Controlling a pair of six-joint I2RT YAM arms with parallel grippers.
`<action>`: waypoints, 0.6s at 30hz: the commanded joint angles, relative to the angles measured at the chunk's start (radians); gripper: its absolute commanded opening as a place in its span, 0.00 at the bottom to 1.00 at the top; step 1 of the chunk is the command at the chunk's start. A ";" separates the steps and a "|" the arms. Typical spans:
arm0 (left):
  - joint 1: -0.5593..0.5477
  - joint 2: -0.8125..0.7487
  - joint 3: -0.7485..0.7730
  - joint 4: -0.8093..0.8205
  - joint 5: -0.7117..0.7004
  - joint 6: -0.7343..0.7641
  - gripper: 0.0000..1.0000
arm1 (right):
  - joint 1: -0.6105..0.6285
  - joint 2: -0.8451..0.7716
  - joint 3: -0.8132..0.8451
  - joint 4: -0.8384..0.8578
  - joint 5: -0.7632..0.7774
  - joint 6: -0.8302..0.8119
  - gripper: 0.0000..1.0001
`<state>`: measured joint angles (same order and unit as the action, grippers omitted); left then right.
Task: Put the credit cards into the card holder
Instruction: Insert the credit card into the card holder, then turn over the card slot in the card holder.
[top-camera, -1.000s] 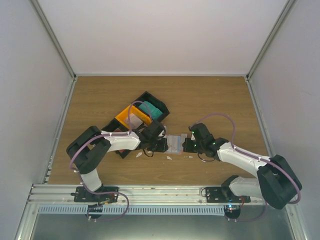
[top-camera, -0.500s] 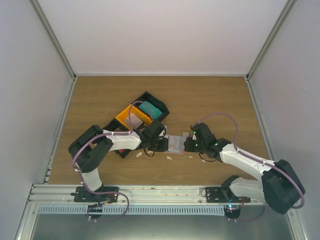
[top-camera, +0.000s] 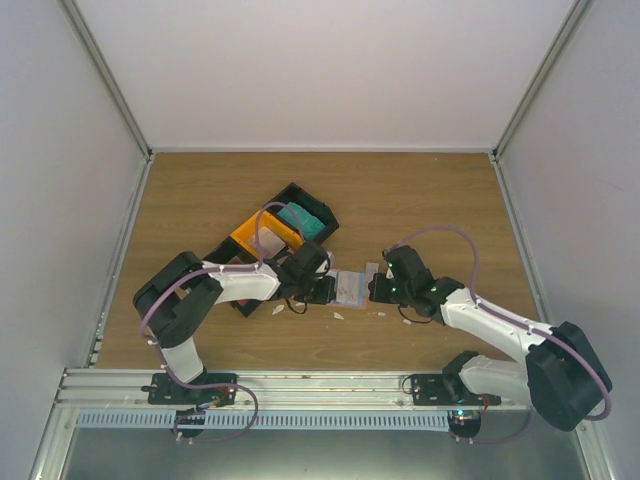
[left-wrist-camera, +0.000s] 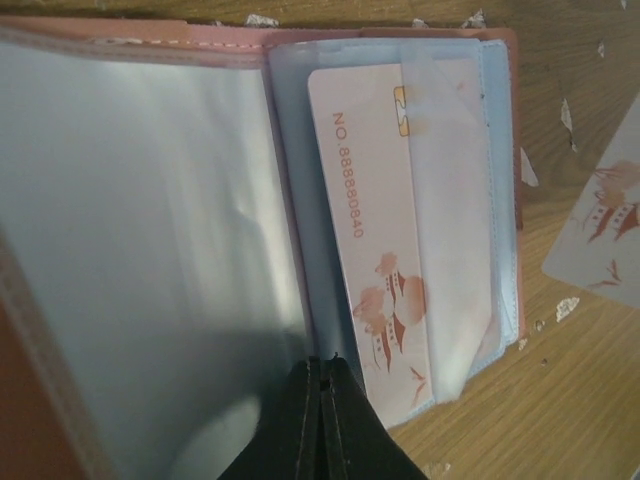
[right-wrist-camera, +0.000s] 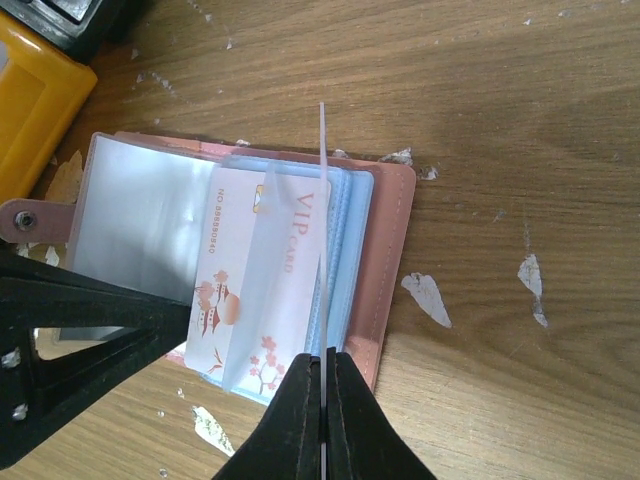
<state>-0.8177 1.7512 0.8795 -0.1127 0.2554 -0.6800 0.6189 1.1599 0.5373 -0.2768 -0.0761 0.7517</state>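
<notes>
The salmon card holder (top-camera: 352, 288) lies open on the wood between both grippers. A white credit card with red marks (left-wrist-camera: 370, 250) sits in its light-blue sleeves under a translucent flap. My left gripper (left-wrist-camera: 325, 362) is shut at the edge of a clear sleeve page of the card holder (left-wrist-camera: 200, 35). My right gripper (right-wrist-camera: 323, 358) is shut on a thin white credit card (right-wrist-camera: 322, 200), held upright and seen edge-on over the holder's (right-wrist-camera: 390, 250) right half. In the top view the left gripper (top-camera: 330, 290) and right gripper (top-camera: 374, 290) flank the holder.
A black-and-orange compartment tray (top-camera: 285, 230) stands just behind the left arm; its orange corner (right-wrist-camera: 35, 95) shows in the right wrist view. Small white scraps (right-wrist-camera: 425, 297) dot the wood. Another white card with red marks (left-wrist-camera: 600, 240) shows at the left wrist view's right edge.
The left gripper has closed at the holder's left side. The right arm's elbow has shifted slightly; its gripper stays shut at the holder's right side.
</notes>
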 joint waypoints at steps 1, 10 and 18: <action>-0.003 -0.064 -0.026 0.058 0.007 0.005 0.00 | 0.007 0.001 0.003 0.017 0.018 0.012 0.00; -0.003 -0.011 -0.004 0.105 0.034 0.001 0.10 | 0.008 -0.005 -0.009 0.033 -0.003 0.005 0.01; -0.003 0.052 0.000 0.072 0.023 -0.006 0.05 | 0.007 0.012 -0.020 0.049 -0.027 0.003 0.00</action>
<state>-0.8173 1.7664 0.8703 -0.0631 0.2790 -0.6846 0.6189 1.1603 0.5358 -0.2623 -0.0910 0.7563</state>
